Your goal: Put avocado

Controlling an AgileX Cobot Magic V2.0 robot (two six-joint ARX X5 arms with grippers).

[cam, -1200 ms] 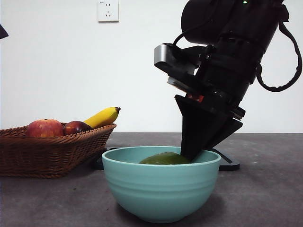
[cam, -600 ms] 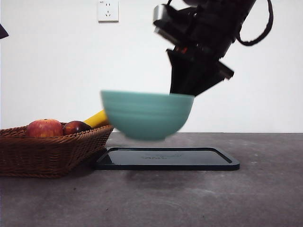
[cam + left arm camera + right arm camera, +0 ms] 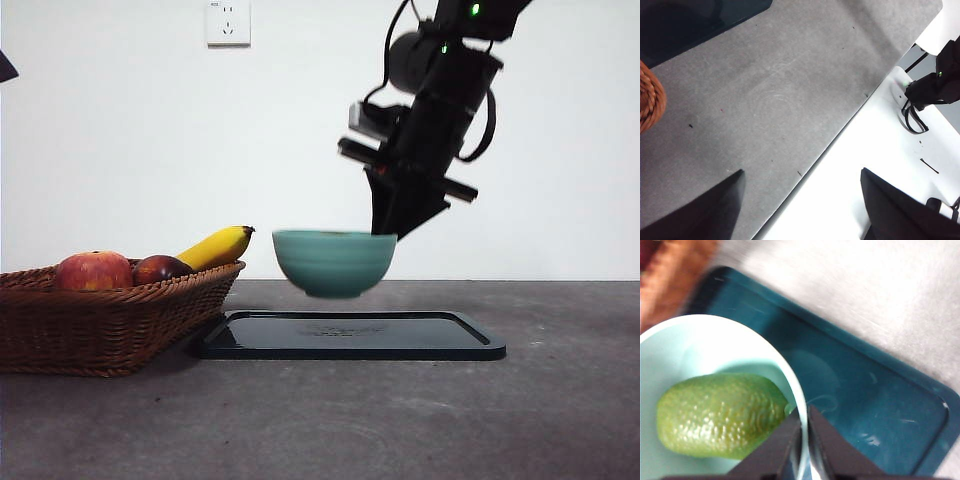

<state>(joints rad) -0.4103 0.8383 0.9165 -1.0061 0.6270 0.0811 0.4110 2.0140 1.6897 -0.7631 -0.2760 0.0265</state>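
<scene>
In the right wrist view a green, pebbly avocado (image 3: 720,415) lies inside a pale teal bowl (image 3: 700,335). My right gripper (image 3: 804,425) is shut on the bowl's rim, one jaw inside and one outside. The front view shows the teal bowl (image 3: 334,262) hanging in the air just above the dark tray (image 3: 350,335), held at its right rim by the right gripper (image 3: 390,228); the avocado is hidden inside it there. My left gripper (image 3: 800,200) stands open over the table's edge, holding nothing.
A wicker basket (image 3: 110,320) at the left holds a red apple (image 3: 94,271), a dark maroon fruit (image 3: 160,268) and a banana (image 3: 217,246). The dark tray (image 3: 875,405) lies under the bowl. Grey tabletop (image 3: 400,420) lies in front of the tray.
The bowl with the avocado was lifted off the near table, then carried back and lowered; it now hangs just above the tray. The right arm moved away from the camera.
</scene>
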